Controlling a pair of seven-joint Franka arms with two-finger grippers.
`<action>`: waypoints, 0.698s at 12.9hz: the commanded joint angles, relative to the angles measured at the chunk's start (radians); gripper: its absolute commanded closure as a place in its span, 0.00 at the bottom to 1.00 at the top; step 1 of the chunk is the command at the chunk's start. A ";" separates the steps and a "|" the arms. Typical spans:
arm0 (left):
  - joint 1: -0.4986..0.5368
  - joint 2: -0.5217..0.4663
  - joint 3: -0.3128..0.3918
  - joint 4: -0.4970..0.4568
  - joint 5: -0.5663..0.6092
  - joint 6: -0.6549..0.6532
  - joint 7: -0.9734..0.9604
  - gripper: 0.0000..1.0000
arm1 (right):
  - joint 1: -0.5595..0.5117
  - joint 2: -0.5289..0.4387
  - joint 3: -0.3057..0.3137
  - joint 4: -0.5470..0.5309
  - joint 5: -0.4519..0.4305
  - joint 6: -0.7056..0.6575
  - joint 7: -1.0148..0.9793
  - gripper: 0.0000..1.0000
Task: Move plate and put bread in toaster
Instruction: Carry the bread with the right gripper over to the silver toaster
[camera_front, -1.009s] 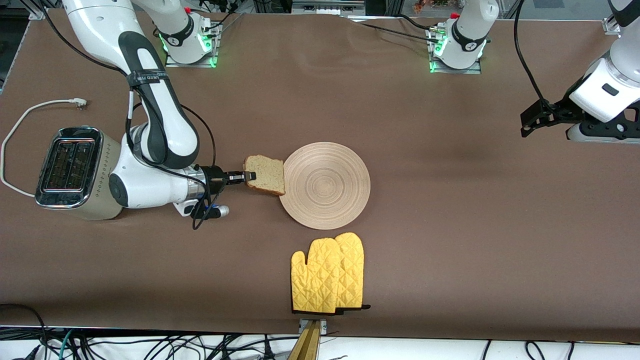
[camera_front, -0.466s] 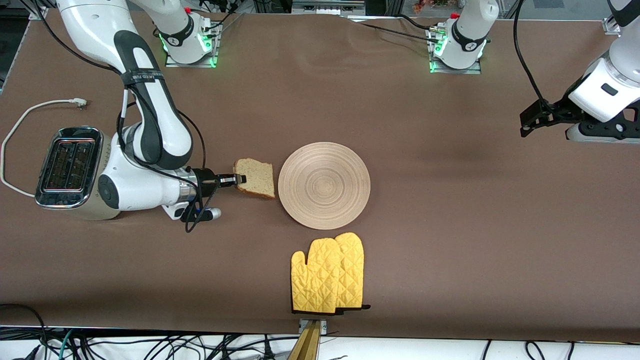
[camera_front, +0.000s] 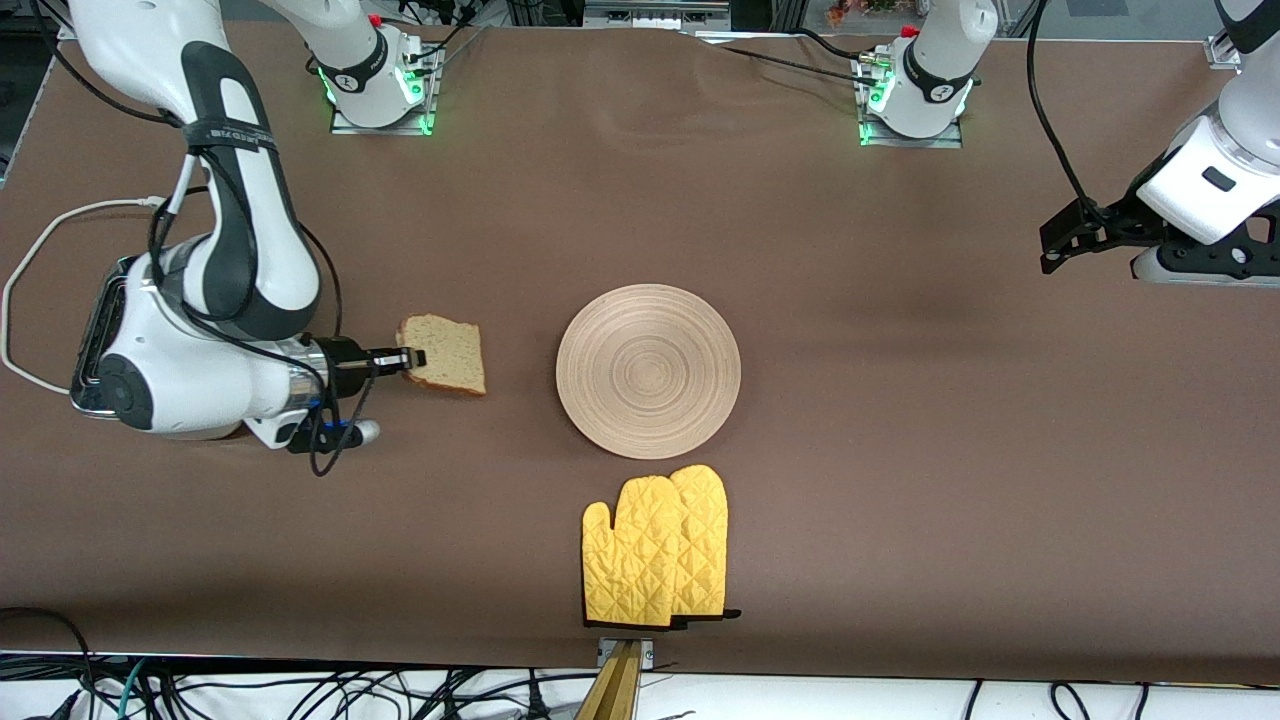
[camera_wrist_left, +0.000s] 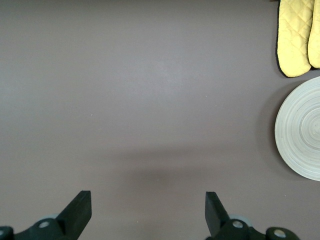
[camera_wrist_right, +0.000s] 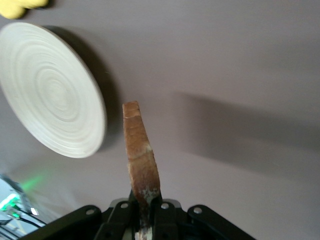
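Observation:
My right gripper (camera_front: 408, 358) is shut on the bread (camera_front: 445, 355), a speckled slice with brown crust, and holds it above the table between the toaster and the plate. In the right wrist view the bread (camera_wrist_right: 140, 155) stands edge-on between the closed jaws. The toaster (camera_front: 92, 340) sits at the right arm's end of the table, mostly hidden by the right arm. The pale wooden plate (camera_front: 648, 370) lies flat in the middle of the table; it also shows in the right wrist view (camera_wrist_right: 50, 90) and the left wrist view (camera_wrist_left: 300, 130). My left gripper (camera_front: 1065, 240) is open and empty, waiting over the left arm's end.
A pair of yellow quilted oven mitts (camera_front: 657, 550) lies nearer to the front camera than the plate. The toaster's white cord (camera_front: 40, 240) loops on the table beside the toaster.
My right gripper has carried the bread away from the plate's edge toward the toaster. The plate and the left arm have not moved.

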 joint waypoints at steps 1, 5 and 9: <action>-0.009 0.010 0.008 0.028 -0.018 -0.037 0.015 0.00 | -0.002 0.000 -0.062 0.070 -0.073 -0.110 -0.010 1.00; -0.007 0.010 0.010 0.030 -0.014 -0.037 0.018 0.00 | -0.002 -0.067 -0.148 0.090 -0.246 -0.168 -0.015 1.00; -0.009 0.010 0.010 0.030 -0.012 -0.037 0.018 0.00 | -0.002 -0.130 -0.255 0.090 -0.328 -0.208 -0.011 1.00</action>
